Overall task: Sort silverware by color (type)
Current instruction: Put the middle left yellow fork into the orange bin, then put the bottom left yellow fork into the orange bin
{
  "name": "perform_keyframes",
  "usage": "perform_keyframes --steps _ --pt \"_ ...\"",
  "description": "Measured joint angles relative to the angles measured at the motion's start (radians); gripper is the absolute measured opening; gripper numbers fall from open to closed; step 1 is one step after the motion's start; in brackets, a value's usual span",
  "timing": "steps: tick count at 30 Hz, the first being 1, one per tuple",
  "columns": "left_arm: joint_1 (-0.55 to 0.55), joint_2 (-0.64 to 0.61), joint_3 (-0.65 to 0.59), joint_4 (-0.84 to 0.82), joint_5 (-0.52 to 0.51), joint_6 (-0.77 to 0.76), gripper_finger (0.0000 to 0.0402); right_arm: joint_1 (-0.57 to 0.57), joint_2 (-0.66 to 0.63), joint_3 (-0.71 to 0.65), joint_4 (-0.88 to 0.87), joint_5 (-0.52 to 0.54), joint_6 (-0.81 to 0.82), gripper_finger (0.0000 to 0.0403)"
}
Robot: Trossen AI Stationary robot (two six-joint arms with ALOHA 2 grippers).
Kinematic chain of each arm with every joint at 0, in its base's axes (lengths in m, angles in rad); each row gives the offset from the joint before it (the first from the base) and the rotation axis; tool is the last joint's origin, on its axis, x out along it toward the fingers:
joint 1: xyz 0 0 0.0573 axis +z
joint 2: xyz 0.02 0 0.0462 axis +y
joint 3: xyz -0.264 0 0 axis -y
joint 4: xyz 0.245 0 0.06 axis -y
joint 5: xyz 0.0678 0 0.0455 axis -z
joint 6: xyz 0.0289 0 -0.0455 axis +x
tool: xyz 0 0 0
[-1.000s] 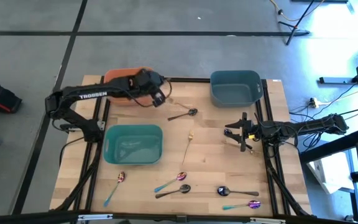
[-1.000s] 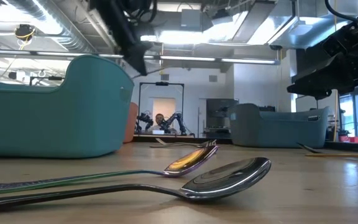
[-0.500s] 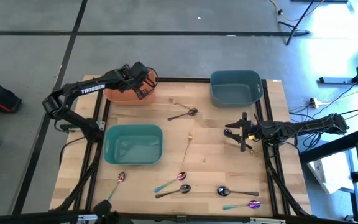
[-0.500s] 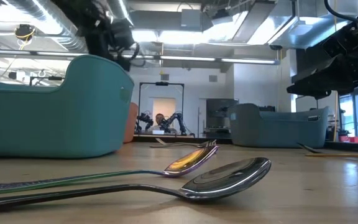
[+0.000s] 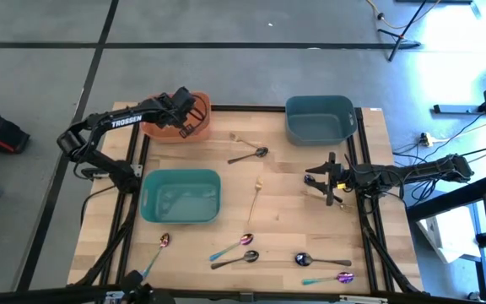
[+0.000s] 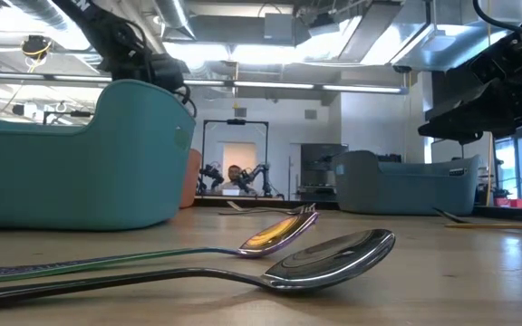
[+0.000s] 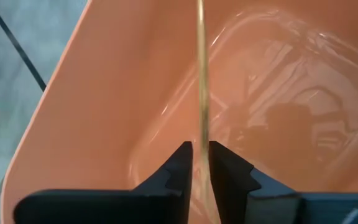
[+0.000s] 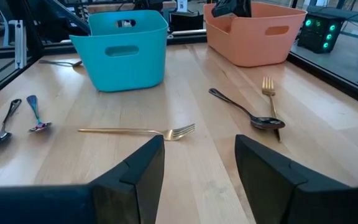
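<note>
Two fingers of the left gripper [image 7: 195,163] sit nearly together on a gold utensil [image 7: 201,74] over the orange bin [image 7: 104,93]; right gripper [image 8: 197,162] gapes empty.

Beyond it: three gold forks, seven spoons.

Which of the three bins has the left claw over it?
The orange bin at the table's far left corner. The left claw hangs over it with a thin gold piece between its fingers; the teal bin and the grey-blue bin have no arm above them.

Wooden table [image 5: 285,181]: bins [image 5: 180,195], scattered silverware [image 5: 252,201]
</note>
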Motion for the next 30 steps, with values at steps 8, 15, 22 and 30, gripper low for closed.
perform_keyframes --steps 8,15,22,30 --pt "-0.018 0.0 0.018 -0.019 0.0 -0.001 0.0097 0.0 0.0 0.0 0.0 0.0 0.002 0.0188" --pt "-0.111 -0.058 0.128 -0.012 -0.014 -0.129 0.01 0.0 0.0 0.0 0.0 0.0 0.004 0.0188" --pt "-0.28 -0.1 0.208 0.067 0.022 -0.313 0.0101 0.0 0.0 0.0 0.001 0.011 0.005 0.0188" --pt "-0.519 -0.021 0.208 0.296 0.295 -0.315 0.01 0.0 0.0 0.0 0.001 0.011 0.005 0.0188"
